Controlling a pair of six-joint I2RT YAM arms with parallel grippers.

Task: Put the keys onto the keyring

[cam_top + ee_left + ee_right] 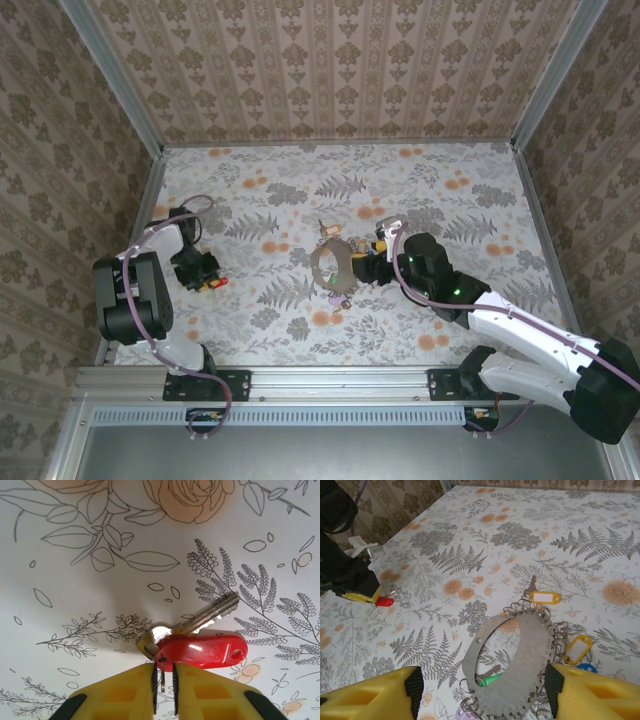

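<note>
Lying against left hand [163,675], red key [200,651]; seemingly pinched

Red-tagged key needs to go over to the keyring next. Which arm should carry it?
Left. The left gripper is shut on the red key, pinching its ring end. The right gripper hangs open above the keyring, holding nothing.

key [212,614] head behind red tag [202,650]
</note>
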